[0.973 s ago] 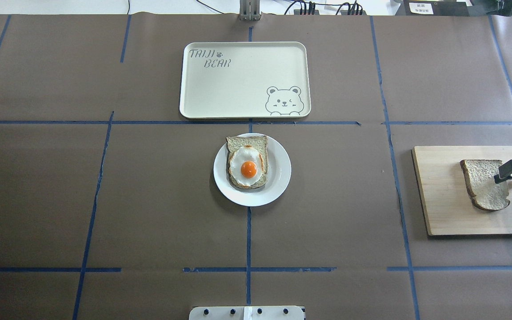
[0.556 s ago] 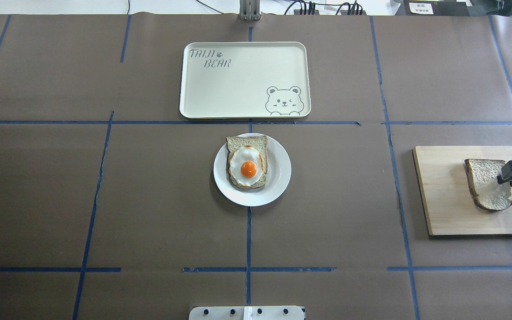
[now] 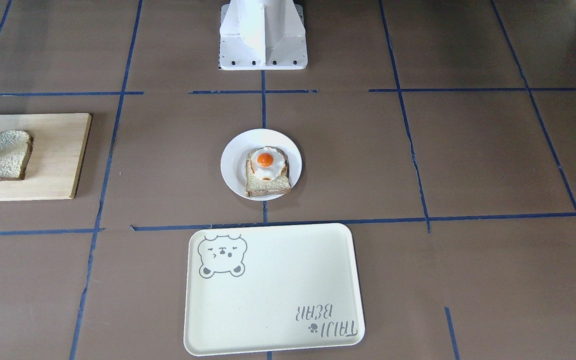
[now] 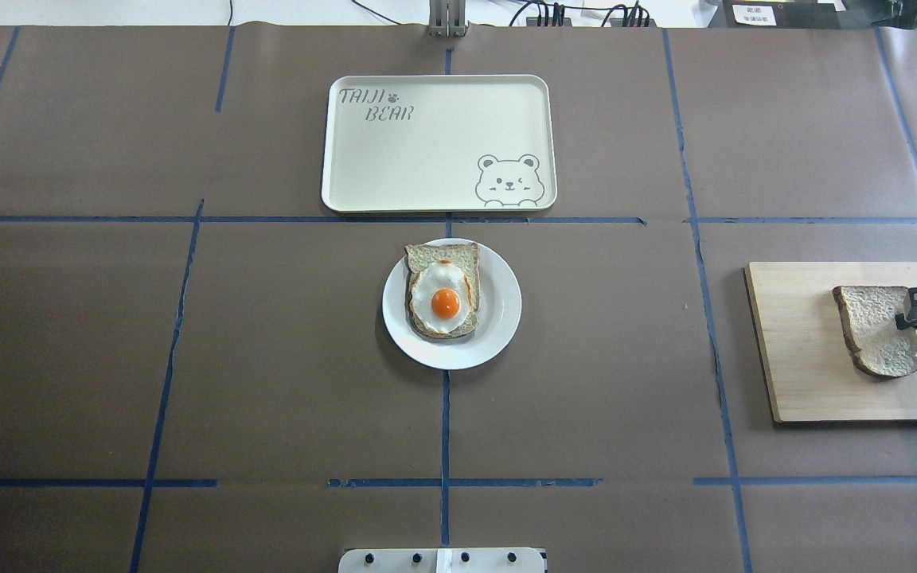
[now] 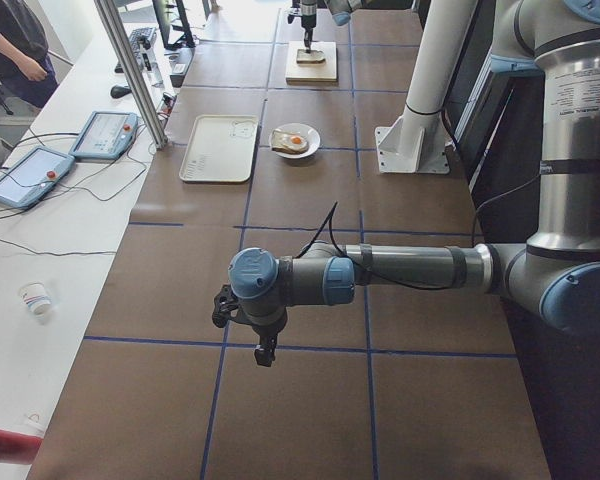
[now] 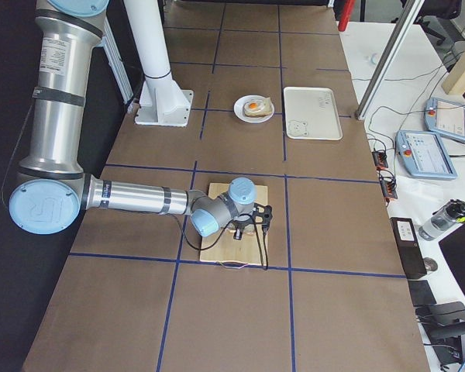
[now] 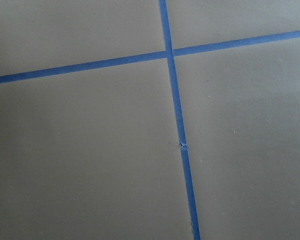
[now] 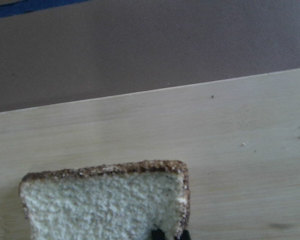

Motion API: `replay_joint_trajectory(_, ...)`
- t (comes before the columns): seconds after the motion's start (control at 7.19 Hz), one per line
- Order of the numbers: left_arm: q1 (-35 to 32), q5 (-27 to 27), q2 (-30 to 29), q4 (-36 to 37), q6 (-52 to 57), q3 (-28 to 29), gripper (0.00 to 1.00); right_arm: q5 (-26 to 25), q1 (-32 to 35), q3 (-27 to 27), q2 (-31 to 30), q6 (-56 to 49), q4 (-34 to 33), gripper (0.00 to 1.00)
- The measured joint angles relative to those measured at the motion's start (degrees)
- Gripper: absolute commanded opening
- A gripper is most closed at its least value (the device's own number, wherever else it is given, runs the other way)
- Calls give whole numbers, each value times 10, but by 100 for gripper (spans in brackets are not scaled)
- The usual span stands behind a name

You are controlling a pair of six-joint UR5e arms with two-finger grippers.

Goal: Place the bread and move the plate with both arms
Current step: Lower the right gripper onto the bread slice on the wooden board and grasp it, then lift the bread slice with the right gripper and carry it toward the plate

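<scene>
The bread (image 4: 876, 330) lies on a wooden board (image 4: 809, 374) at the far right of the overhead view, on the board's right part. The right pincer (image 4: 902, 310) comes in from the frame's right edge and is pinching the slice's right edge. In the right wrist view two dark fingertips show at the crust, bottom centre. The slice's square end points to the top of the overhead frame and its rounded end to the bottom. The board's right end runs out of frame; its left edge sits just right of a blue tape line (image 4: 709, 318).

The plate (image 4: 498, 318) is at frame centre, astride the vertical tape line. It carries a second slice topped w/ a fried egg (image 4: 444, 296), which sits inside the rim, nearer the rim's upper left. A wide stretch of brown bench (image 4: 610, 358) — crossed by that one tape line — lies between plate and board. The bear tray (image 4: 427, 159) sits just above the plate, apart from it, w/ a horizontal tape line between them.

The left pincer (image 5: 265, 352) shows only in the left side view, lower centre, hanging over a tape crossing well apart from the plate. Spread or pressed together — can't tell.
</scene>
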Motion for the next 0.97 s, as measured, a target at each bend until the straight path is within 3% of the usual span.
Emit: replay_joint_trajectory(0.97,-1,0,0,-1,0,-1,100,0,23,36,-5,-2,66,0)
